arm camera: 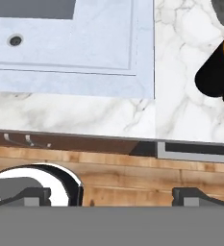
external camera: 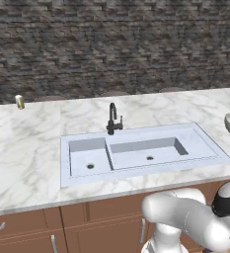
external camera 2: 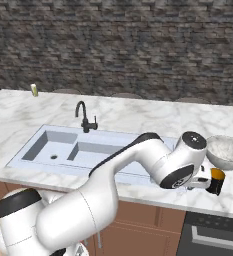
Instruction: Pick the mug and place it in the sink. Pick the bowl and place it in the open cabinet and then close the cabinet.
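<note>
Marble counter (external camera: 27, 148) holds an empty sink (external camera: 136, 170), bowl (external camera 2: 227, 150), mug (external camera 2: 216, 181); hand (arm camera: 112, 196) wide.

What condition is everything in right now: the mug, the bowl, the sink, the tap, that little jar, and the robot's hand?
Small black mug with orange-yellow inside: upright on the marble counter, not held.
Round grey-white stone-like bowl: upright on the counter, right of the sink.
Pale blue double-basin sink: both basins empty.
Black curved faucet: no water running.
Tiny yellowish jar: standing at the counter's far left.
Hand: open, holding nothing, near the mug.
</note>
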